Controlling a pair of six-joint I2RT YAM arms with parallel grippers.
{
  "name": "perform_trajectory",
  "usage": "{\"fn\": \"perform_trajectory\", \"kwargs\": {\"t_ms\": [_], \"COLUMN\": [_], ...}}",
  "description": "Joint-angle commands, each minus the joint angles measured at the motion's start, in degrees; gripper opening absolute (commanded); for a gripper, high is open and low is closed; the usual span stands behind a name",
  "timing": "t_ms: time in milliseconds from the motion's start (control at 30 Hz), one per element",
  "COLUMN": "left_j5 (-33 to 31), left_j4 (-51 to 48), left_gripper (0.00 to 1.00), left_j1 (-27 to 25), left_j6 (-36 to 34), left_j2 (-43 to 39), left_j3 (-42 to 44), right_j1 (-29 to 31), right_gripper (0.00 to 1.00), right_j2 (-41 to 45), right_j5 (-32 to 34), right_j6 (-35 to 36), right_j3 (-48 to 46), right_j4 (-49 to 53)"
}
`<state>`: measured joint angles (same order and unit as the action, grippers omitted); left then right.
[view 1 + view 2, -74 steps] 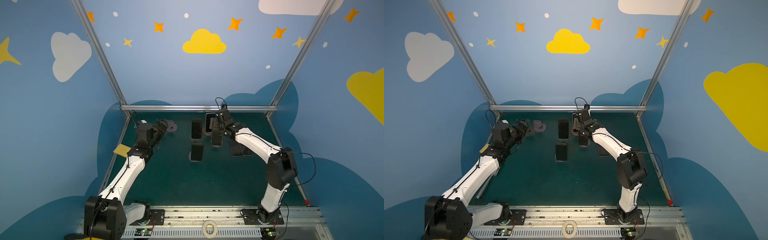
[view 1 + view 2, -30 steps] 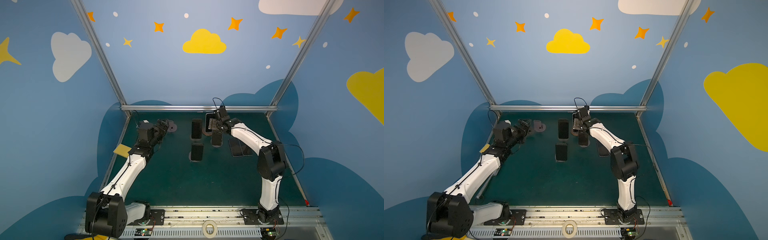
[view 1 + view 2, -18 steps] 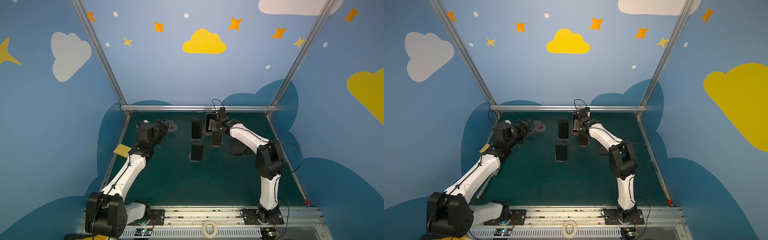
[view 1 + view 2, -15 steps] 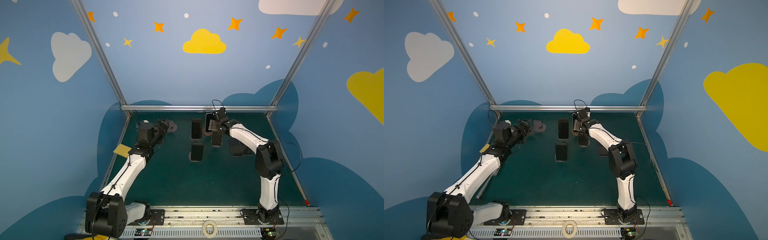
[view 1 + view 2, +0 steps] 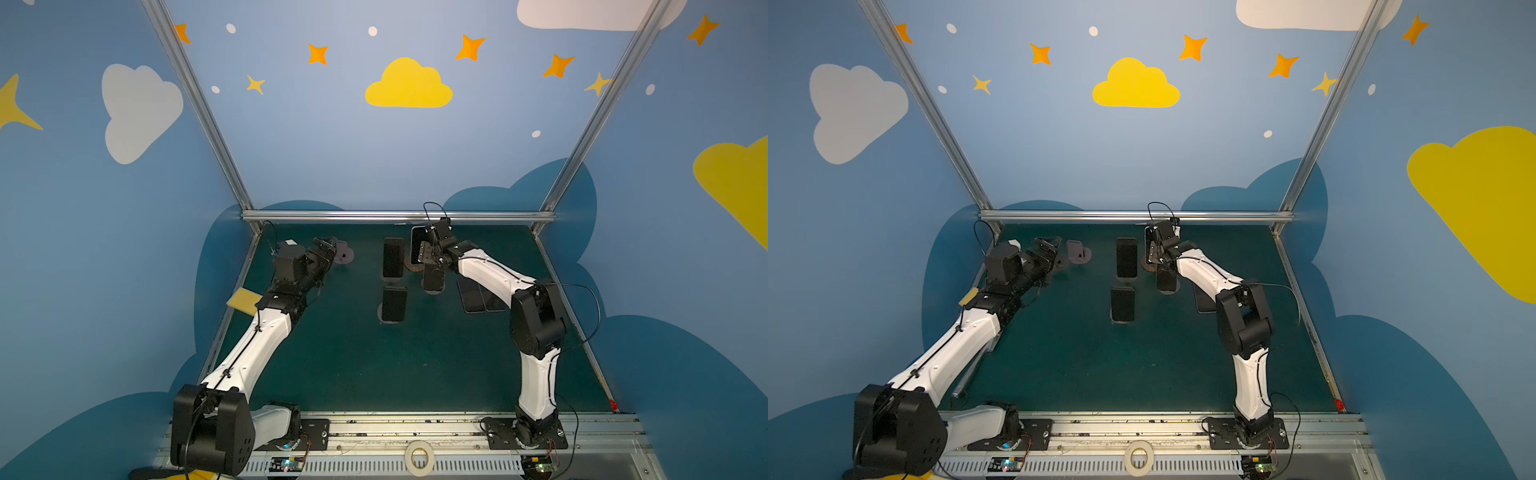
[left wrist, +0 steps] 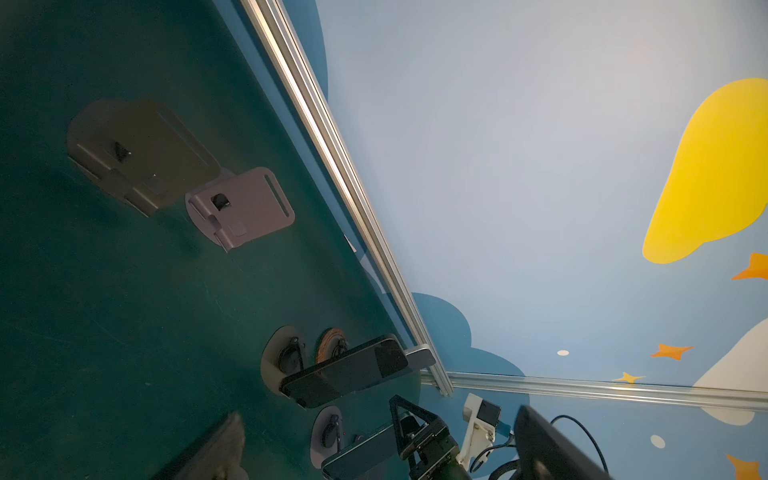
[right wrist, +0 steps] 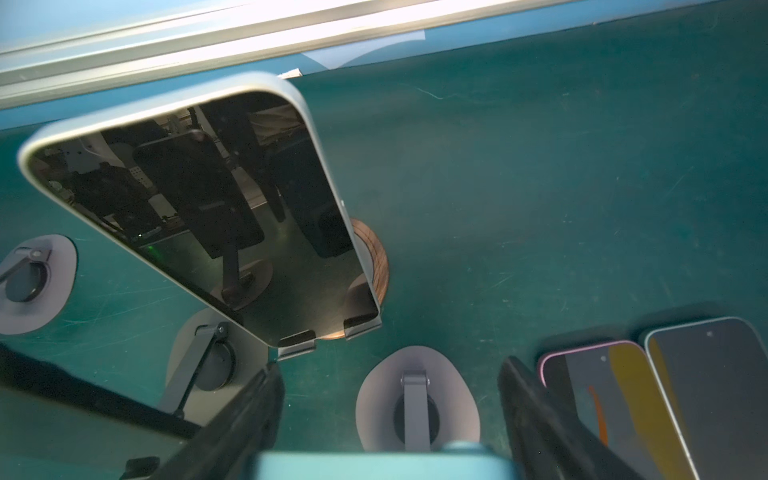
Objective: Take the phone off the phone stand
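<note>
The right pincer (image 5: 432,261) hangs over the phone (image 5: 433,279) that stands on the stand (image 5: 432,291) right of centre on the counter (image 5: 374,374). In the right wrist view its two dark fingers (image 7: 249,415) stand apart on either side of the phone's pale blue top edge. I cannot tell from any view whether they press on it. The grey foot of the stand lies just beyond that edge.

Close behind, near the back rail, a larger phone with a pale rim (image 7: 199,208) leans on a stand with a brown wooden foot (image 7: 376,266), tight against the pincer's far side. Two flat phones (image 7: 602,399) lie side by side on the counter just beside the right arm. Left of the pincer, two more dark phones (image 5: 393,257) stand on stands, one nearer than the other.

The left pincer (image 5: 326,245) sits well apart at the left back, spread wide with nothing between its fingers. Only the left wrist view shows clearly what is before it: a mauve empty stand (image 6: 245,208) and a darker one (image 6: 137,153) beside it. The top views alone show a yellow note (image 5: 244,300) at the counter's left edge and a tape roll (image 5: 419,457) on the front rail.
</note>
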<state>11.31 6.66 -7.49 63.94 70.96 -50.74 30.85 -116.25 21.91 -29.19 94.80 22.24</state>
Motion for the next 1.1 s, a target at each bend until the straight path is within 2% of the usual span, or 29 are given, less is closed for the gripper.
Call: {"fn": "perform_trajectory", "kwargs": {"t_ms": [0, 333, 467, 1067], "left_j5": [0.4, 0.5, 2.7, 4.4], "left_j4": [1.1, 1.4, 1.6, 3.1], "left_gripper": [1.0, 1.0, 1.0, 1.0], "left_j1": [0.5, 0.6, 0.7, 0.8], "left_j6": [0.0, 0.2, 0.0, -0.3], "left_j2": [-0.6, -0.9, -0.4, 0.1], "left_j3": [0.1, 0.1, -0.3, -0.4], "right_j1": [0.3, 0.8, 1.4, 2.3], "right_gripper": [0.8, 0.74, 0.72, 0.68], "right_j2": [-0.3, -0.1, 0.8, 7.6], "right_j5": [0.3, 0.8, 1.9, 2.2], "right_j6": [-0.6, 1.0, 2.5, 6.9], "right_j3": [-0.5, -0.3, -0.4, -5.5], "right_j4": [-0.7, 0.2, 0.5, -5.4]}}
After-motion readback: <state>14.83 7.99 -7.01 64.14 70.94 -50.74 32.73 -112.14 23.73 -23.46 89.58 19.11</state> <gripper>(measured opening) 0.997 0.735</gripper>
